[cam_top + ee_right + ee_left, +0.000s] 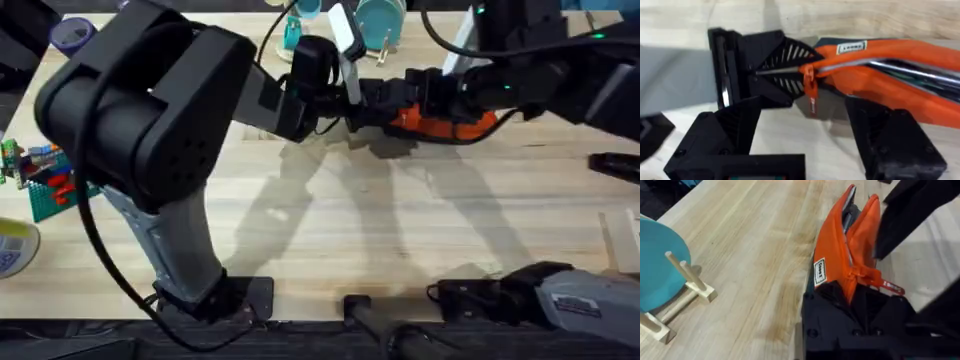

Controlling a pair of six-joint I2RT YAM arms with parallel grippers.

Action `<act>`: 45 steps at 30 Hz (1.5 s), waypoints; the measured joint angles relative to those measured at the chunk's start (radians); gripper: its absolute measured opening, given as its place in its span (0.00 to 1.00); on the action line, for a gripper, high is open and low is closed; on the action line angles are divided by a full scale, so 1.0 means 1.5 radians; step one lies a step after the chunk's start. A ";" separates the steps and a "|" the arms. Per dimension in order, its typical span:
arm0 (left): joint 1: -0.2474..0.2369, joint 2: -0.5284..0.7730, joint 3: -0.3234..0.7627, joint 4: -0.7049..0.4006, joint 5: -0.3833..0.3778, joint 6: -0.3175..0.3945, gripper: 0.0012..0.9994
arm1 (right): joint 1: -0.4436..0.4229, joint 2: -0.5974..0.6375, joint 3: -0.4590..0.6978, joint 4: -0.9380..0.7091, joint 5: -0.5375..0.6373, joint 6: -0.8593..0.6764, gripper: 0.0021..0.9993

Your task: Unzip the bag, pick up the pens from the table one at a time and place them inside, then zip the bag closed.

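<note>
Two grippers meet at the orange bag (440,123) on the far table (330,230).
Left gripper (850,297) clenched on the bag's end; right gripper (805,125) released; silver pen (900,68) inside.

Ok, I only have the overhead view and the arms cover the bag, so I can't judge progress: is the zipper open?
Observer: Yes. The left wrist view shows the bag gaping open along its top.
Operator: Anything inside?
Observer: The right wrist view shows a silver-grey pen lying in the opening.
Operator: Who holds the bag?
Observer: The left gripper is clamped on its end by the zipper pull. The right gripper is open.
</note>
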 joint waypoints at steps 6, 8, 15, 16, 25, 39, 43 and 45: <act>0.002 0.001 0.000 -0.001 0.002 -0.001 0.04 | -0.002 0.022 0.000 0.045 -0.001 0.023 1.00; 0.002 0.001 0.000 -0.001 0.002 -0.001 0.04 | -0.002 0.022 0.000 0.045 -0.001 0.027 1.00; 0.002 0.001 0.000 -0.002 0.002 0.000 0.04 | -0.010 0.022 0.000 0.029 -0.002 0.043 0.96; 0.002 0.001 0.000 -0.002 0.002 0.000 0.04 | -0.012 0.022 0.000 0.026 -0.001 0.048 0.95; 0.002 0.001 0.000 -0.001 0.002 0.000 0.22 | -0.021 0.022 0.000 0.015 0.012 0.072 0.93; 0.030 0.001 0.000 -0.004 0.032 -0.003 1.00 | -0.021 0.026 -0.001 0.008 0.021 0.073 0.93; 0.065 0.001 0.000 -0.006 0.077 -0.004 1.00 | -0.021 0.026 -0.001 0.015 0.021 0.073 0.94; 0.084 0.001 0.000 -0.007 0.105 -0.004 1.00 | -0.021 0.026 -0.001 0.020 0.021 0.073 0.94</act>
